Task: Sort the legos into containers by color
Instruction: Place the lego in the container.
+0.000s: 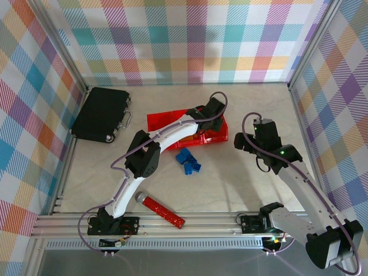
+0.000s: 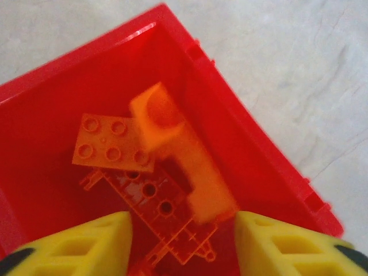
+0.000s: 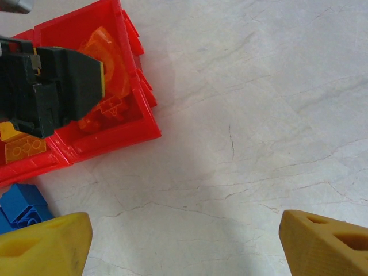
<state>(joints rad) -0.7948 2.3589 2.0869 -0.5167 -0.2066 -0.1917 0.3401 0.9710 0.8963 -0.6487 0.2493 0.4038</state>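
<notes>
The red three-bin tray [image 1: 164,122] lies mid-table. My left gripper [image 1: 214,110] hangs over its right-hand bin [image 2: 247,144], open [image 2: 184,253]. Below the spread yellow fingers [image 2: 86,247] lie orange legos: a studded plate [image 2: 109,144], an upside-down plate [image 2: 158,215] and a blurred curved piece [image 2: 172,144] touching neither finger. In the right wrist view those orange legos [image 3: 112,106] sit in the end bin [image 3: 115,141], and a yellow brick [image 3: 23,150] lies in the neighbouring bin. Blue legos [image 1: 188,160] [image 3: 20,207] lie on the table before the tray. My right gripper [image 1: 253,141] is open [image 3: 184,247] over bare table.
A flat black case with a handle [image 1: 102,113] lies at the back left. A long red studded bar with a grey round end [image 1: 164,211] rests near the front rail. Plaid walls enclose the table on three sides.
</notes>
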